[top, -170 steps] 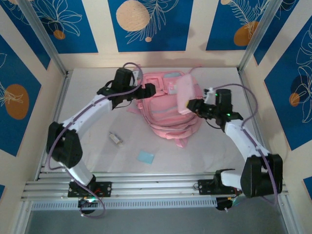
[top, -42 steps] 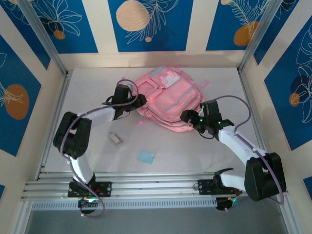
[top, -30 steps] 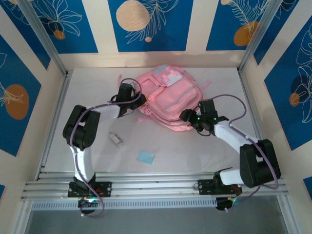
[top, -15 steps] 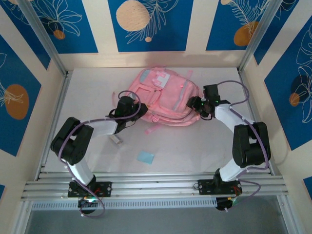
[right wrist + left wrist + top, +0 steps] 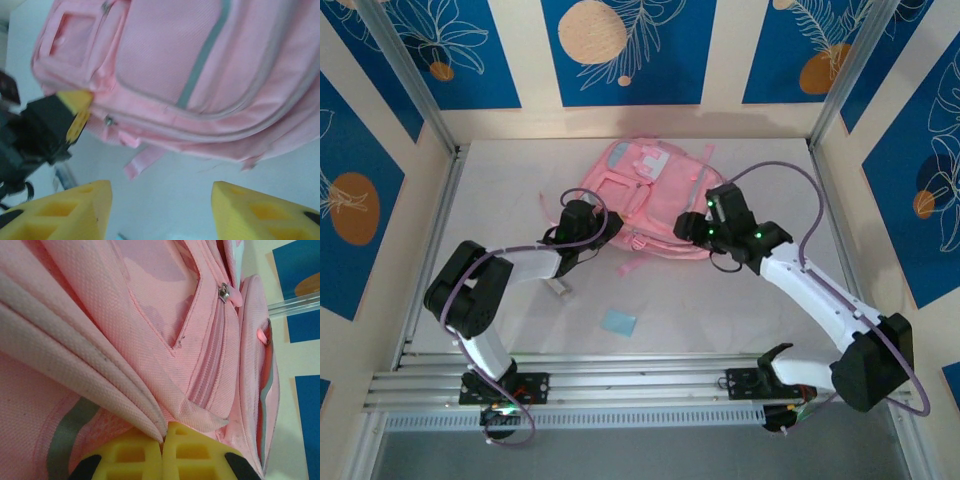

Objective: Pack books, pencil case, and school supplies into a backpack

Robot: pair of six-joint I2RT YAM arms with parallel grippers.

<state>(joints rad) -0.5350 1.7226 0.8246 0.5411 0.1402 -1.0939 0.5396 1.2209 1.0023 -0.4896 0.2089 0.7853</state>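
- The left end effector (image 5: 163, 434) is clamped shut, its yellow fingers (image 5: 131, 455) pinching a fold of pink fabric at the near-left corner of the backpack (image 5: 200, 340).
- Seen from overhead, the left end effector (image 5: 590, 226) presses against the backpack (image 5: 650, 190) at that corner, the arm stretched low along the surface (image 5: 750, 310).
- The right end effector (image 5: 160, 200) stands open, nothing between its yellow fingers (image 5: 75, 205), poised above the backpack (image 5: 200, 60) at its near edge.
- From overhead, the right end effector (image 5: 692, 228) sits at the backpack's near-right side.
- The backpack lies flat, front pockets up, with a thin pink strap (image 5: 629, 268) trailing from its near edge.
- A light-blue pad (image 5: 618, 321) lies well apart from the backpack on the near side.
- A small whitish clip-like piece (image 5: 558, 287) rests near the backpack's near-left corner, beside the left arm.
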